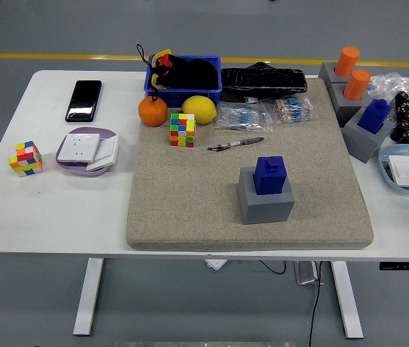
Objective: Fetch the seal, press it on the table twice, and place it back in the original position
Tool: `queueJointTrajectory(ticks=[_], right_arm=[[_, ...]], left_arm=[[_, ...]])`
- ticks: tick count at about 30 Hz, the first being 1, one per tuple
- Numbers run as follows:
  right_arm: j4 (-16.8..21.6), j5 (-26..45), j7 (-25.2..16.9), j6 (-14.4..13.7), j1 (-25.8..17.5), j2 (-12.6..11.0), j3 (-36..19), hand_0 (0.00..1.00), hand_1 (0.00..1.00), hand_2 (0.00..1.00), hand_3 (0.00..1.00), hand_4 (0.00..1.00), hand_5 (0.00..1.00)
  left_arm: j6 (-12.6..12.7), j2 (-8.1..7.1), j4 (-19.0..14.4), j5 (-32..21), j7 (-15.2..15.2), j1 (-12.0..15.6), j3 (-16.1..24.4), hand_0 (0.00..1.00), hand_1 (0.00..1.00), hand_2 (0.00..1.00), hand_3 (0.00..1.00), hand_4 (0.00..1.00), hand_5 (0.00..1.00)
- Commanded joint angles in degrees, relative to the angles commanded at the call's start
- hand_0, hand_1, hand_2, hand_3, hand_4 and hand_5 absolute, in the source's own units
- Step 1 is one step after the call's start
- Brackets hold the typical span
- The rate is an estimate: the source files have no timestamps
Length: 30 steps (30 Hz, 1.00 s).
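Head view shows no robot hand at all, so whether the fingers are released, clenched or grasping anything cannot be told. The dark blue block-shaped seal (pixel 270 175) stands upright in its grey square holder (pixel 266 201) on the beige felt mat (pixel 190 202), near the middle of the white table (pixel 60 210). A second blue seal (pixel 374 116) sits in a grey holder at the mat's right edge, beside 2 orange cylinders (pixel 352 72). The dark beads (pixel 405 116) near the right edge are hard to make out. The shallow dish (pixel 407 170) is cut off by the frame. No writing is legible on the black phone (pixel 84 100) or the pen (pixel 235 144).
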<state>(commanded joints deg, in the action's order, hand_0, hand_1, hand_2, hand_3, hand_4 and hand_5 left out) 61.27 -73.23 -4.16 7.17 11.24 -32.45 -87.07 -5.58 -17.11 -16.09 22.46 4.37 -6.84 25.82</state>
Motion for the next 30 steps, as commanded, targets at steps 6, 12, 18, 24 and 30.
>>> queueJointTrajectory(ticks=[6,12,18,24,30], right_arm=[[0.0,-0.1,0.2,0.1,-0.2,0.1,-1.2,0.938,0.859,0.829,0.796,0.998,0.726],[0.3,0.0,0.4,0.1,-0.3,0.1,-1.7,0.936,0.858,0.827,0.795,0.998,0.709],[0.1,-0.1,0.5,0.1,-0.5,0.7,-2.5,0.934,0.859,0.826,0.794,0.998,0.699],[0.4,-0.3,0.6,0.0,-0.9,1.1,-3.9,0.932,0.853,0.824,0.794,0.998,0.689],[0.9,-0.3,0.8,0.0,-1.2,1.2,-4.9,0.929,0.850,0.822,0.793,0.998,0.687]], left_arm=[[-0.1,0.05,0.0,0.1,-0.1,0.0,0.2,0.794,0.746,0.737,0.772,0.800,0.491],[-0.1,0.21,0.2,0.0,-0.1,-0.2,0.1,0.794,0.746,0.737,0.772,0.789,0.488],[-0.2,0.50,0.3,0.0,0.0,-0.3,0.0,0.794,0.746,0.737,0.772,0.788,0.489],[-0.2,0.83,0.2,0.2,-0.1,-0.6,0.3,0.794,0.746,0.737,0.771,0.785,0.488],[-0.1,0.97,0.4,0.0,0.0,-0.8,0.1,0.794,0.746,0.737,0.772,0.784,0.487]])
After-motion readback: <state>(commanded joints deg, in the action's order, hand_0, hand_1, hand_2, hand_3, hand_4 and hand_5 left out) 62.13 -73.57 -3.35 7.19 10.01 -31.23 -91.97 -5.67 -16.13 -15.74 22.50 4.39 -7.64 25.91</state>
